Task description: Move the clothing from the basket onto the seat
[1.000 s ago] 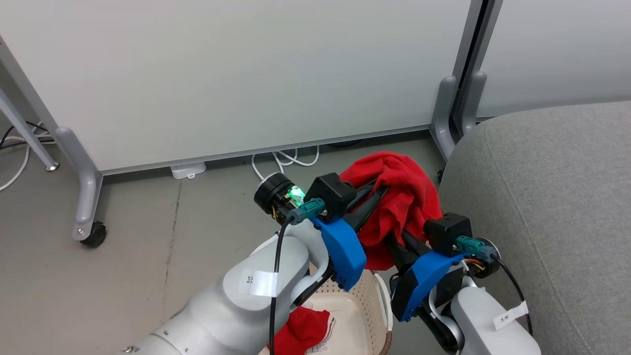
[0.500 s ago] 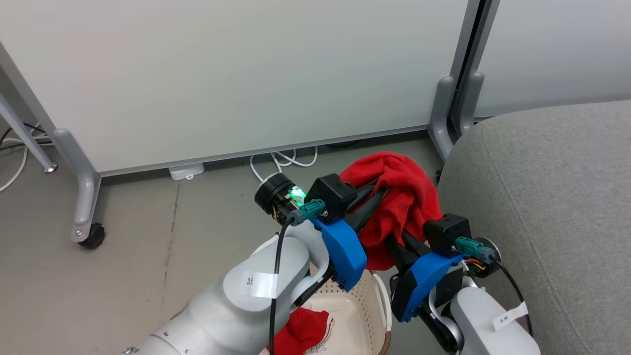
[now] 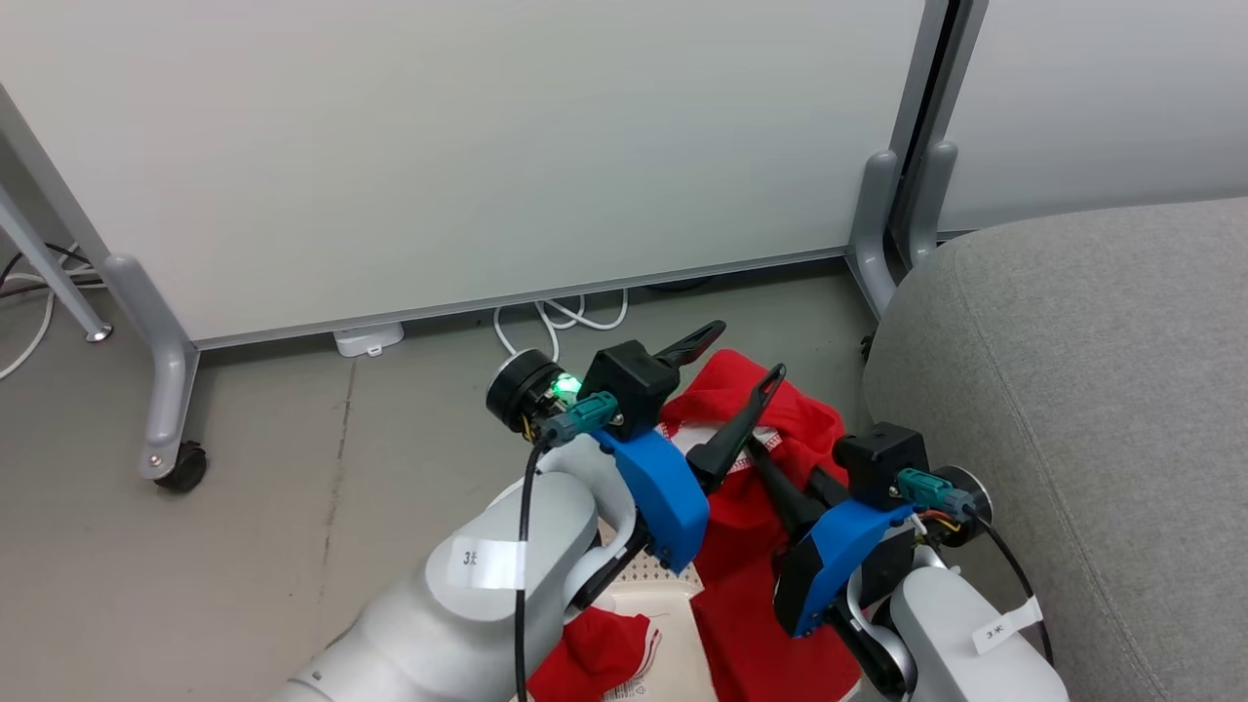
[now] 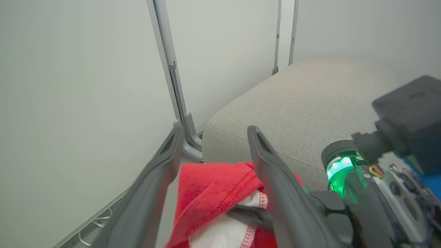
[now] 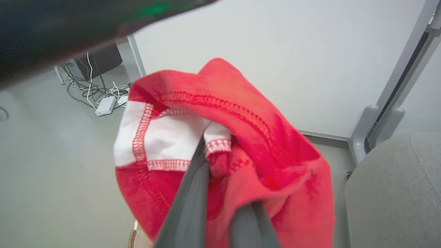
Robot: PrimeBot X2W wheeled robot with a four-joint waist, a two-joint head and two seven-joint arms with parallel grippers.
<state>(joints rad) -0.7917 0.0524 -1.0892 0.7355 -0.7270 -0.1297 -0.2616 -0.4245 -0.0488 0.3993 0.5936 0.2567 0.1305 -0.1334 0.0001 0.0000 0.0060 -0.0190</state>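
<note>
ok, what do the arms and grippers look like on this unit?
Pale grey rounded forearms, each with a white tape label. Blue wrist shells topped by black boxy modules, teal connectors feeding black cables. Left wrist ring glows green. Left gripper and right gripper: two long, dark grey, tapered fingers each.

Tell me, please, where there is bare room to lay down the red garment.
The seat is bare from its rounded corner beside the partition rightward. The floor on the robot's left is bare up to the cables under the partition. It is crowded over the basket, where left gripper, right gripper and the hanging garment meet.
</note>
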